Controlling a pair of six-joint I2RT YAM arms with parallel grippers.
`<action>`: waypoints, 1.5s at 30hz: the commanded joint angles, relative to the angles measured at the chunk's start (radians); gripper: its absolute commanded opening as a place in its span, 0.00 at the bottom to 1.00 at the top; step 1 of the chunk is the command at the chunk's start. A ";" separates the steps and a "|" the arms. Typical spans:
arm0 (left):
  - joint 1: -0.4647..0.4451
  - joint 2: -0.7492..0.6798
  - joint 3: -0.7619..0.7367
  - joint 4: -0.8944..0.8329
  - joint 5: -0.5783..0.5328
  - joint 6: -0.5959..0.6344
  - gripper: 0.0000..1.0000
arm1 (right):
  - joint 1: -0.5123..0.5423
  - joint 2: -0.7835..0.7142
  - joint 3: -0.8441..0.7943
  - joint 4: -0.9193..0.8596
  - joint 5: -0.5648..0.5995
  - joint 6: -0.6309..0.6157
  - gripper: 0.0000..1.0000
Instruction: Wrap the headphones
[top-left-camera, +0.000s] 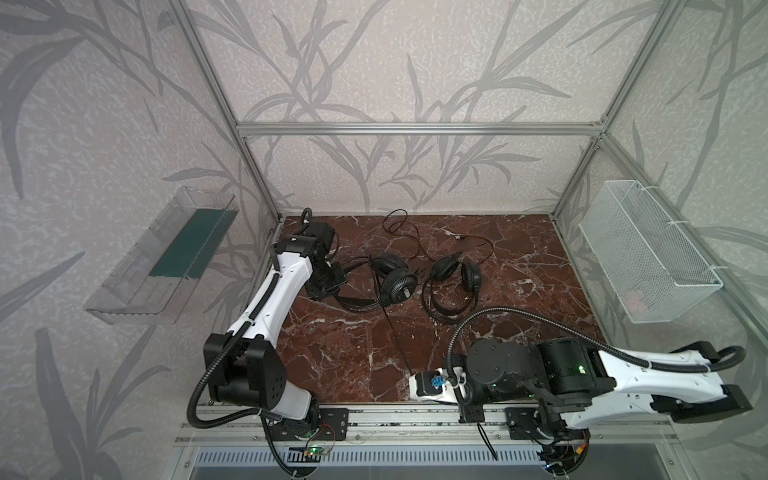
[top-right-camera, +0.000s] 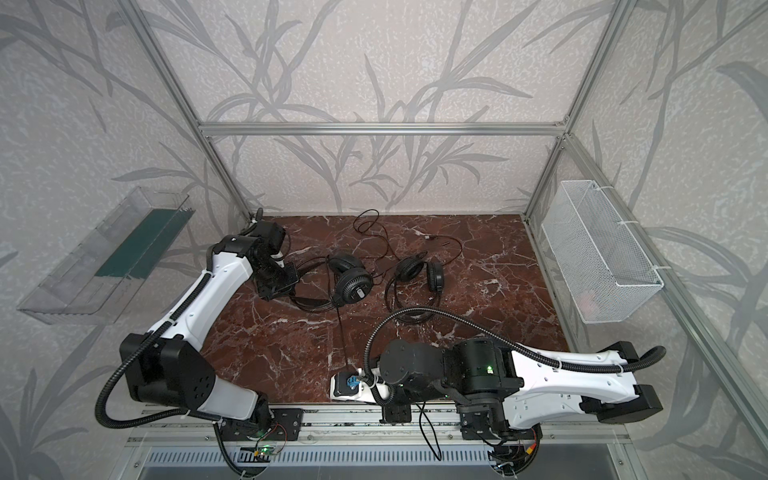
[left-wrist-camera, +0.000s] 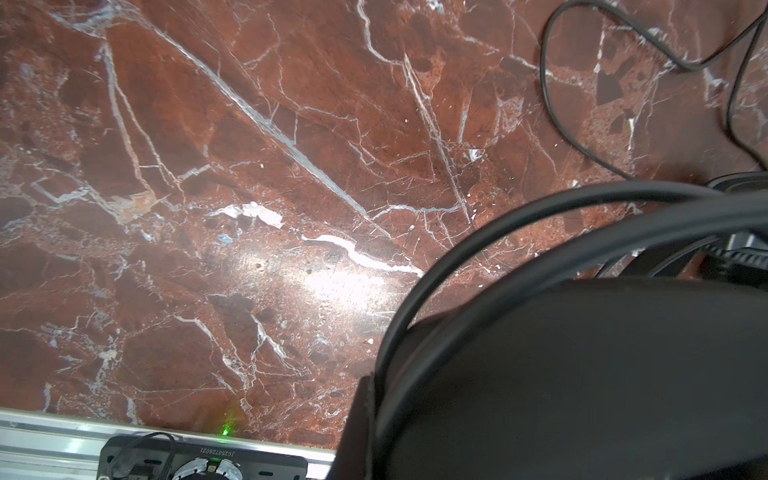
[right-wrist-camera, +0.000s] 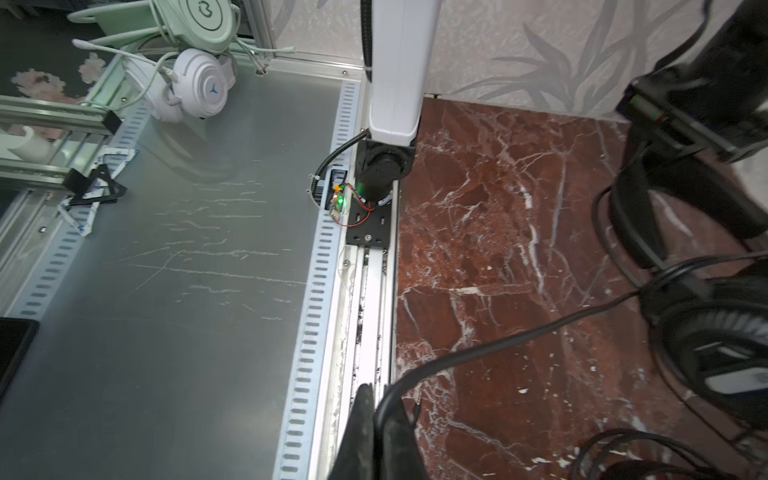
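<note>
While the cable (top-left-camera: 397, 336) runs taut across the table (top-left-camera: 332, 353), you're at the opening step of the wrap, I'd say: lead pulled straight, no turn laid on yet. Left headset (top-left-camera: 395, 278) lies flat towards the table's left edge, mid-depth; right headset (top-left-camera: 453, 274) sits just beside it, nearer centre, its own lead in loose loops towards the far edge, untouched. Left gripper (top-left-camera: 330, 280) is pressed together on the left headset's headband (top-left-camera: 358, 306), by the look of the wrist view, pinning the set. Right gripper (right-wrist-camera: 376, 424) is at the front edge, approx mid-way along, jaws nipped on the cable. Next, I reckon, you need to carry that lead back w/ the right arm & loop it round the headband or cups, light tension throughout, left arm holding firm. Watch the 2nd set's lead doesn't snag
</note>
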 joint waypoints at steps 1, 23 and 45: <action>-0.024 -0.004 -0.025 0.119 -0.100 -0.036 0.00 | 0.036 0.052 0.141 -0.083 0.061 -0.172 0.00; -0.222 -0.335 -0.323 0.141 -0.045 0.107 0.00 | -0.271 0.344 0.634 -0.133 0.141 -0.554 0.00; -0.365 -0.537 -0.388 0.127 0.172 0.156 0.00 | -0.594 0.637 0.886 -0.143 -0.074 -0.493 0.12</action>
